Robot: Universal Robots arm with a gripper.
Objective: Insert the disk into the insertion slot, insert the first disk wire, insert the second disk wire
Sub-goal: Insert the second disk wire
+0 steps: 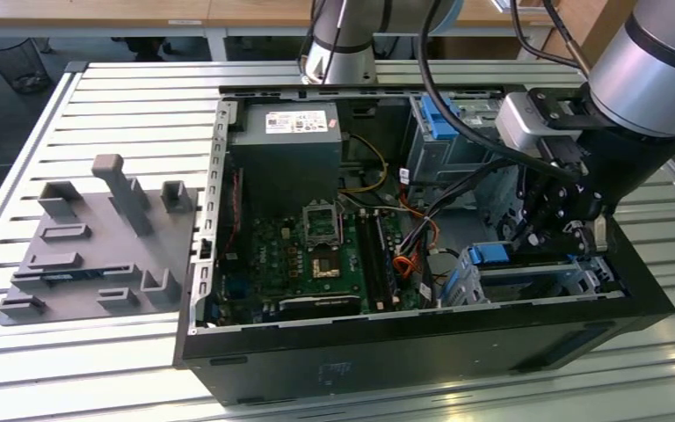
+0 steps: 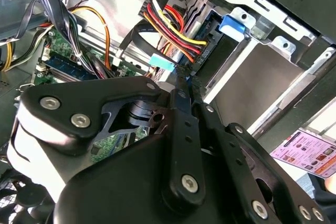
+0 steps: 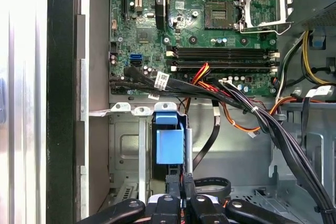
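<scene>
Two black gripper fingers (image 3: pixel 181 195) are pressed close together, pinching something thin and dark beside the bright blue plastic disk carrier (image 3: pixel 169 145). The carrier stands on edge inside the small silver-grey metal slot (image 3: pixel 126 150), its long side pointing toward the green motherboard (image 3: pixel 210 30).

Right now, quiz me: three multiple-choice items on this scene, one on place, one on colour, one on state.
1. The grey fixture plate lies:
A. on the exterior view's left of the computer case
B. on its right
C. inside it
2. The carrier frame by the end effector is:
A. red
B. blue
C. green
3. The case is:
A. closed
B. open
C. overturned
Answers: A, it lies left of the case; B, blue in the first wrist view; B, motherboard exposed.
</scene>
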